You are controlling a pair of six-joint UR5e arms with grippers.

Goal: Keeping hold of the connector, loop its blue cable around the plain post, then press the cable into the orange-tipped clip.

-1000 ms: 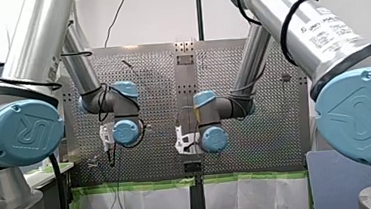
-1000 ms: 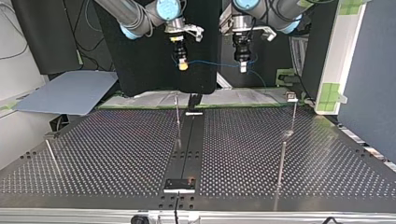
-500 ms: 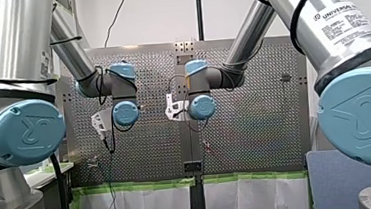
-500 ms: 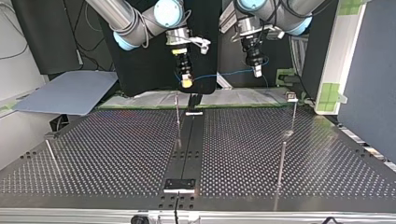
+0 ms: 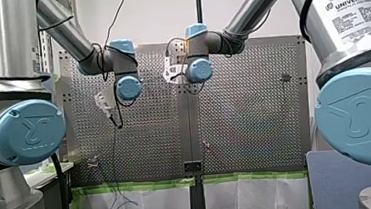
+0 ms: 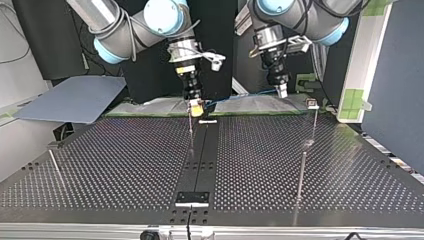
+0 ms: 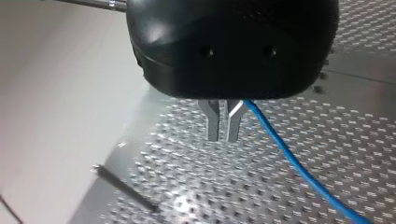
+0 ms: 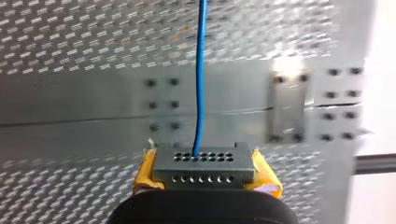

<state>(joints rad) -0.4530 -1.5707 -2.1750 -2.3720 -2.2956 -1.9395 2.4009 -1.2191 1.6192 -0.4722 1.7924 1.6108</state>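
Note:
My right gripper (image 6: 194,105), with yellow pads, is shut on a grey connector (image 8: 204,168) that has rows of small holes. A blue cable (image 8: 200,70) leaves the connector and runs ahead over the perforated plate. In the top view the cable (image 6: 240,96) spans to my left gripper (image 6: 283,91) at the right. Its metal fingers (image 7: 223,123) stand shut, and the cable (image 7: 289,158) trails out beside them. The connector hangs just above the top of a thin post (image 6: 190,127) at the table's middle. Another post carries a small clip (image 6: 313,104) at the far right.
A dark strip (image 6: 200,165) runs down the middle of the perforated table (image 6: 125,165). Bare thin posts stand at the top view's near right (image 6: 301,175) and near left (image 6: 55,167). A grey board (image 6: 75,102) lies beyond the far left edge.
Both arms have reached further out over the table and come higher. The right gripper carried the connector up above the middle post's top, and the cable came along, still stretched between the grippers.

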